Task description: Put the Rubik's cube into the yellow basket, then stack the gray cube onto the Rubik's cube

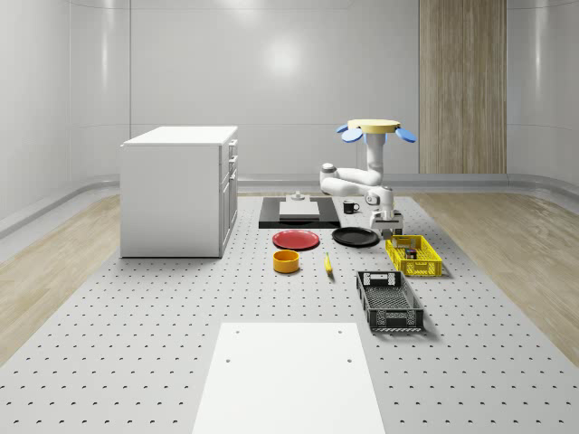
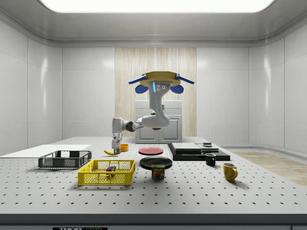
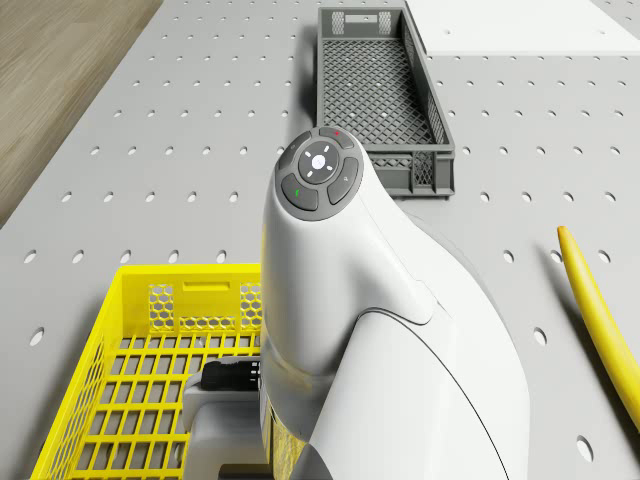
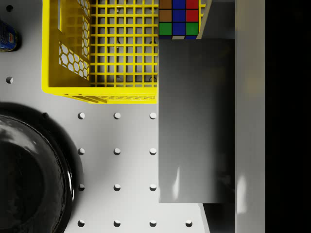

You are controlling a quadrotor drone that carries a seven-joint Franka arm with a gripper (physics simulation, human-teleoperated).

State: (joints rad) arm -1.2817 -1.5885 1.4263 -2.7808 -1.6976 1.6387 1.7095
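end effector (image 1: 389, 226) grips the gray cube (image 4: 197, 121) above the yellow basket (image 1: 414, 256) on the perforated table (image 1: 136, 344).

The whole-scene camera looked down the table from afar. The side camera sat low. Both caught the yellow basket (image 1: 414, 255).

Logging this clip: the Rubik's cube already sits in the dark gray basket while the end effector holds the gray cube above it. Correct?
Not quite. The Rubik's cube lies in the yellow basket, not the dark gray one; the wrist view shows it on the yellow mesh. The end effector does carry the gray cube above that basket, with the drone hovering nearby.
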